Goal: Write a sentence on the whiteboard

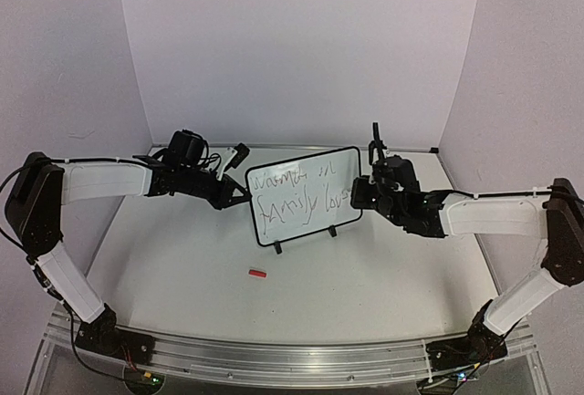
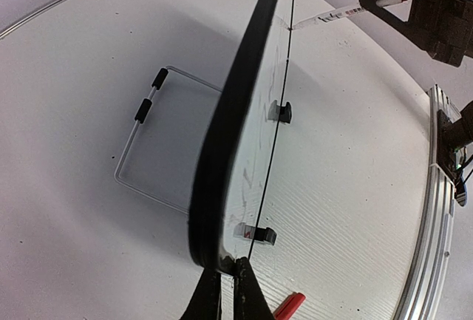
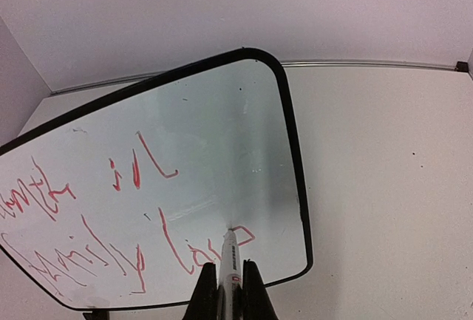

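**Top external view.** The whiteboard stands at the centre of the frame on the white table. It rests on its two black clip feet and its top edge rises toward the right. The sentence fills the board in two handwritten lines. The upper line is a scrawl I cannot read, and the lower reads "family love". My arms come in from the two sides of the frame and meet the board at its left and right edges. A small red cap lies on the table below the board's lower left corner, apart from it.

**Left wrist view.** My left gripper is at the bottom centre of the frame. Its two fingers are pressed together on the board's black frame. The board shows edge-on here, as a thin dark curve running up to the top of the frame.

**Right wrist view.** My right gripper is at the bottom centre, with its fingers closed tight around the barrel of a marker. The marker's tip touches the board's face at the last loop of the lower line, near the board's lower right corner. In this view the ink shows red. The board fills the left and centre of the frame, with its rounded upper right corner at the top centre.
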Motion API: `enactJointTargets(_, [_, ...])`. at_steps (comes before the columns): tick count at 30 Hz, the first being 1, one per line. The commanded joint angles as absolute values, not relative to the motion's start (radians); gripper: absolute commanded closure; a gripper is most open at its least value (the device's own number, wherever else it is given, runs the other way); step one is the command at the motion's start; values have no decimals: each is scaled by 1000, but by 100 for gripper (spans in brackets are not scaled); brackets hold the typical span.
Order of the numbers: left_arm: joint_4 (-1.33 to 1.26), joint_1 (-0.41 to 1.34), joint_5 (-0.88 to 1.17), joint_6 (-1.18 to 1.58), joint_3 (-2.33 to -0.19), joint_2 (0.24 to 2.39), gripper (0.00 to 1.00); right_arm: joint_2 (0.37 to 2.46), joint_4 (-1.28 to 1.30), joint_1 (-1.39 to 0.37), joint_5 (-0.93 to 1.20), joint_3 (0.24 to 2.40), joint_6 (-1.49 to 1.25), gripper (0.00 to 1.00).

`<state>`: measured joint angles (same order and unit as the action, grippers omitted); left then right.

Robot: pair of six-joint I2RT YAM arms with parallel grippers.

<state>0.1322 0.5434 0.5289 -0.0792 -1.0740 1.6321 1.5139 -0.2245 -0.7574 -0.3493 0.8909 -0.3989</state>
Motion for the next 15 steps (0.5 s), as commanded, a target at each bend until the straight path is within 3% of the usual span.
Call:
enactJointTargets(1, [184,542,459,-125,-1091,1658,100,1516,-226,-755,-341,894,-427,100])
enactJointTargets(15, [184,541,460,-126,-1093,1660,100,1507,-214,-756,-346,842,-474,100])
